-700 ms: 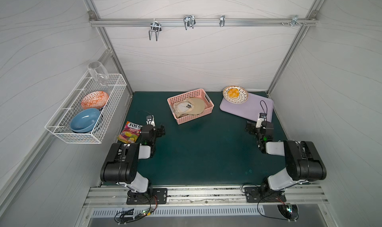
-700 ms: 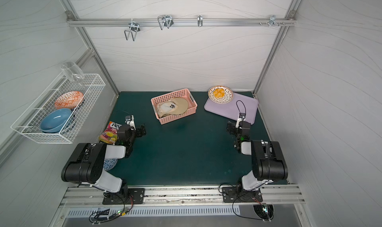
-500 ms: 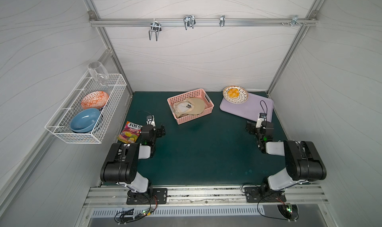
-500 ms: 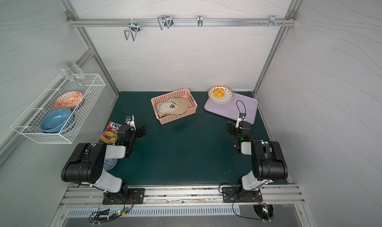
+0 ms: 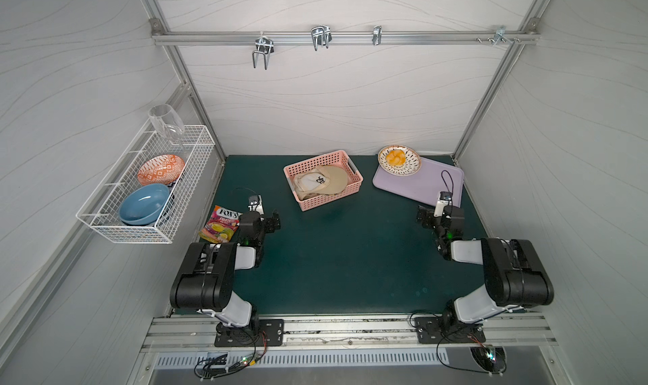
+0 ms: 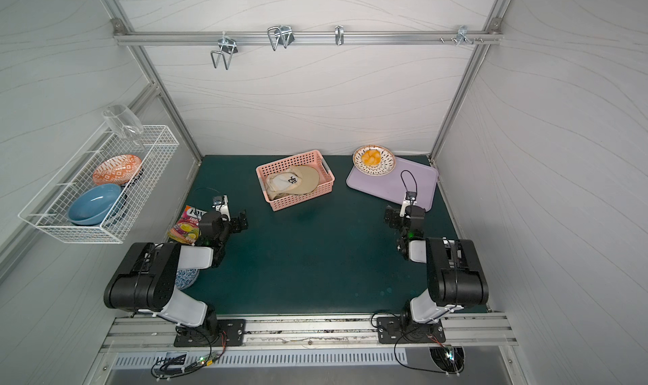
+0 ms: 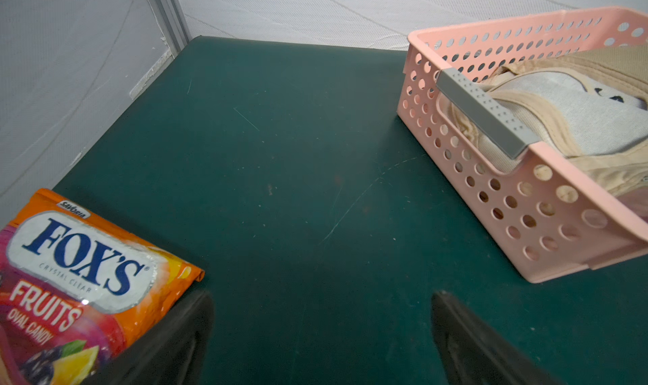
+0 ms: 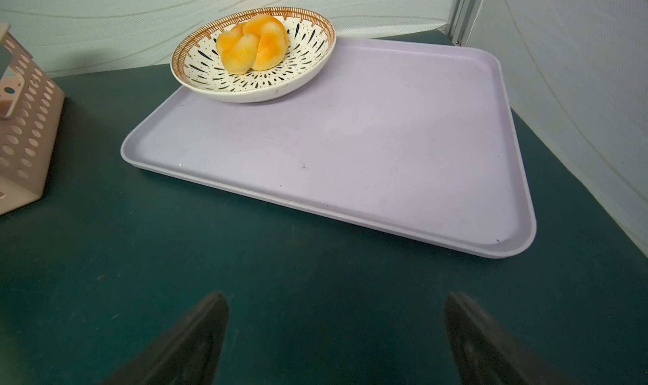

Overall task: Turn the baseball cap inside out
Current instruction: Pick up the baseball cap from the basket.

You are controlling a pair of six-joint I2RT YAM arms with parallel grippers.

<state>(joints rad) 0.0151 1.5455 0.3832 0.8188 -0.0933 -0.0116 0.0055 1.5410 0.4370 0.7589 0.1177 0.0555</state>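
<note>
The tan baseball cap (image 5: pixel 324 182) (image 6: pixel 296 181) lies crumpled in a pink perforated basket (image 5: pixel 345 191) (image 6: pixel 317 190) at the back middle of the green mat; its pale lining and a black monogram face up. The left wrist view shows the baseball cap (image 7: pixel 575 120) inside the basket (image 7: pixel 547 218). My left gripper (image 5: pixel 273 223) (image 7: pixel 321 295) rests low at the mat's left side, open and empty, well short of the basket. At the right side my right gripper (image 5: pixel 423 215) (image 8: pixel 336 295) also stands open with nothing between its fingers.
A candy bag (image 5: pixel 220 224) (image 7: pixel 70 278) lies beside the left gripper. A lilac tray (image 5: pixel 420 186) (image 8: pixel 385 148) at the back right carries a patterned plate (image 5: pixel 410 167) with a bun (image 8: pixel 252 44). A wire wall basket (image 5: pixel 115 225) holds bowls and a glass.
</note>
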